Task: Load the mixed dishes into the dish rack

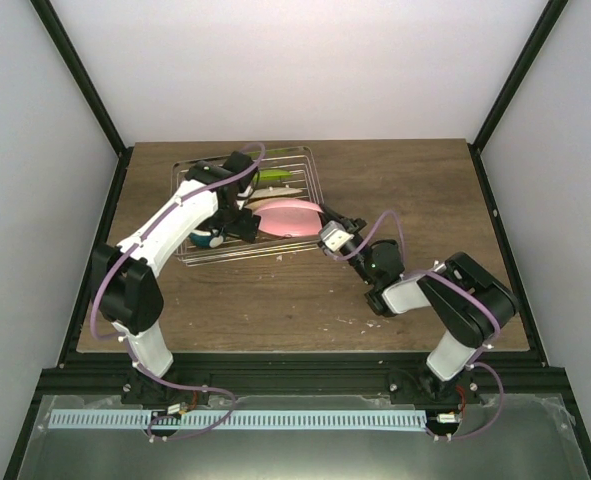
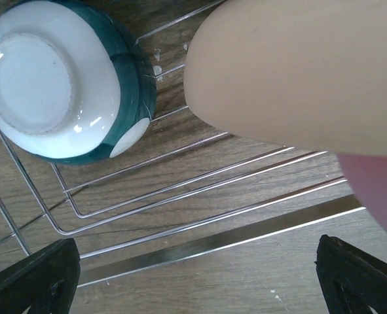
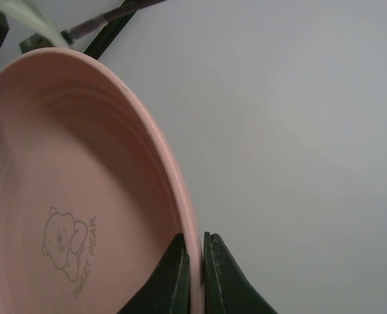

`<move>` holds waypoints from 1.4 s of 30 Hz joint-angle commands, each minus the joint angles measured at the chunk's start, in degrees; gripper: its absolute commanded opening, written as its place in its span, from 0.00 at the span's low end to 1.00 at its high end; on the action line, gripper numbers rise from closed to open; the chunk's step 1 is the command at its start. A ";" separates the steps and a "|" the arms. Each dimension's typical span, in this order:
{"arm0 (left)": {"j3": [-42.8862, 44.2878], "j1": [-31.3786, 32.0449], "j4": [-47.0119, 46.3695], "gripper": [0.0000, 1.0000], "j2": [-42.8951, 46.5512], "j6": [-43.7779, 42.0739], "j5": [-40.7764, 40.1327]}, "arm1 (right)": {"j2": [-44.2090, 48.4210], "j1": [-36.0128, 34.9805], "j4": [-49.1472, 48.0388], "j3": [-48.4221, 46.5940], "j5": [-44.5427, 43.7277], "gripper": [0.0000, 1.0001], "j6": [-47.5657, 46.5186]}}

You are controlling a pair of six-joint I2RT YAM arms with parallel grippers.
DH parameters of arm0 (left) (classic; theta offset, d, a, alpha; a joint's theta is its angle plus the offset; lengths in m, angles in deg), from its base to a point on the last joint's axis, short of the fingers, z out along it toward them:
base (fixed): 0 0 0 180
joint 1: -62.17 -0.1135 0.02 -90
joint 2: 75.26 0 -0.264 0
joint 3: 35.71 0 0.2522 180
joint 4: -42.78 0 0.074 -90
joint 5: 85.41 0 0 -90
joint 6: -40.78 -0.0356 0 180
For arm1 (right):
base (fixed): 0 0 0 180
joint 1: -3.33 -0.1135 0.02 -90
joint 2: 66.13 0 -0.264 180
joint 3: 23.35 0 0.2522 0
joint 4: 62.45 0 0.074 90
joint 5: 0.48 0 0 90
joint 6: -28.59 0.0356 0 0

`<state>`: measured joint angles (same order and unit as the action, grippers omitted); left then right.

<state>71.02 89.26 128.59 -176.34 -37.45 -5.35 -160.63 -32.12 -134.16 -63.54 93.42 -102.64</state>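
Top external view recorded the left arm bent over the dish rack (image 1: 306, 158), its gripper (image 1: 242, 228) pointing down beside the bowl (image 1: 207, 238) lying inside the rack. Its fingers (image 2: 39, 278) stood wide apart, holding nothing. The right arm stretched low toward the rack; its gripper (image 3: 194, 261) was clamped on the pink plate (image 1: 287, 215) rim, over the rack's right part.

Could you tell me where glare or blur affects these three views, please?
Top external: even, diffuse light, only soft shadows on the table. Left wrist: bright glare spots on the glossy bowl; the cream plate close to the lens looks soft. Right wrist: the salmon-pink plate is sharp, its bear print readable.
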 commanded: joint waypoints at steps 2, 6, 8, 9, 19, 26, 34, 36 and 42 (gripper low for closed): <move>5.45 -0.04 1.48 1.00 1.29 0.87 1.26 | -3.00 -1.83 1.31 -0.13 4.46 0.01 -0.21; 6.68 -0.02 0.87 1.00 3.39 2.05 3.73 | -3.82 -2.45 2.14 -0.36 4.69 0.01 -0.86; 7.44 -0.02 0.83 1.00 4.02 2.45 4.84 | -4.00 -2.70 2.84 -0.58 4.95 0.02 -0.87; 7.72 -0.02 0.70 1.00 4.65 2.41 5.14 | -4.10 -2.82 3.29 -0.69 5.21 0.03 -0.98; 3.46 -0.07 -8.15 1.00 11.57 0.81 7.97 | -4.87 -6.39 7.97 -2.34 5.85 0.16 -3.20; 1.54 -0.02 -10.00 1.00 11.89 -0.02 7.52 | -3.19 -8.74 12.09 -3.56 4.14 0.37 -3.22; 1.06 -0.44 -12.75 1.00 11.47 -0.56 8.11 | 7.24 -9.58 27.98 -2.48 4.01 0.99 -0.44; 1.28 -0.70 -13.41 1.00 11.27 -0.66 8.08 | 10.31 -9.73 31.76 -1.68 2.78 1.00 1.15; 2.43 -1.96 -15.39 1.00 11.05 -0.07 7.63 | 18.05 -9.73 40.23 0.61 -5.47 1.00 6.26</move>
<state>72.33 88.32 115.98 -165.08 -37.47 2.28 -146.16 -41.51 -102.67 -63.83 93.88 -100.89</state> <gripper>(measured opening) 0.997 0.999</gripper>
